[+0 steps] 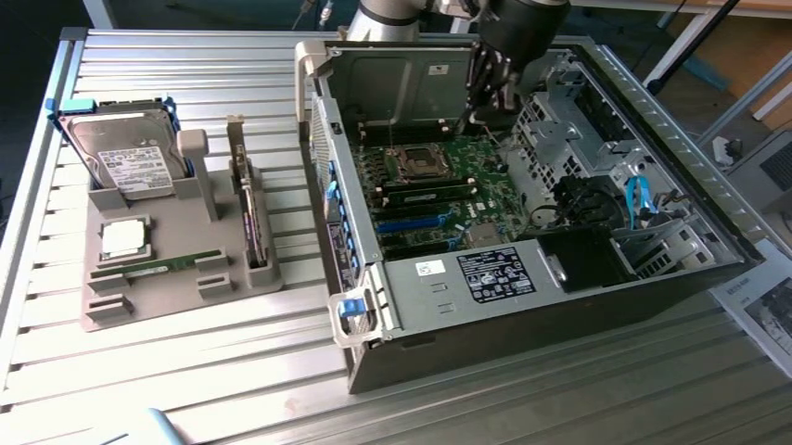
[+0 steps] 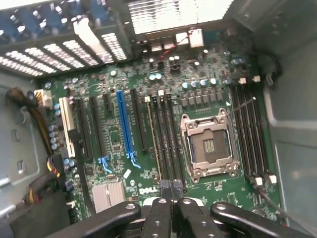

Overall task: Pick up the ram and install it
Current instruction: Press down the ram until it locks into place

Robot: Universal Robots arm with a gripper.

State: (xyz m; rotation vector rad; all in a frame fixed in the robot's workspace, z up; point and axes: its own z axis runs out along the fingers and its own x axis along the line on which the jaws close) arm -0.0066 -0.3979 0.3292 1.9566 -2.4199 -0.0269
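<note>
**Status: Fingers Closed Over Motherboard, Ram in Holder**

The gripper (image 1: pixel 477 120) hung inside the open computer case (image 1: pixel 520 315), at the far end of the motherboard (image 1: pixel 489 190). It stood just past the processor socket (image 1: pixel 418 162). Its fingers were pressed together. Whether anything thin was pinched between them could not be told.

In the wrist view the gripper (image 2: pixel 172 191) pointed down at the board. Its closed tips sat over the near ends of the memory slots (image 2: pixel 166 134), between the socket and the long blue slot (image 2: pixel 125 124). A thin pale-edged strip (image 2: pixel 153 139) ran along one of these slots. Whether it was a seated module could not be told.

The ram (image 1: pixel 159 268) stood on its long edge in the slots of the grey holder (image 1: pixel 185 297). The holder rested on the slatted metal surface (image 1: pixel 223 371), on the exterior view's left and well apart from the gripper. The stick showed green with small dark chips. It stood just on the near side of the square silver processor chip (image 1: pixel 124 239).

The hard drive (image 1: pixel 124 158) stood tilted in the far part of the same holder, its white label facing out.

The case lay on its side on the exterior view's right, its side panel off and the board exposed.
</note>
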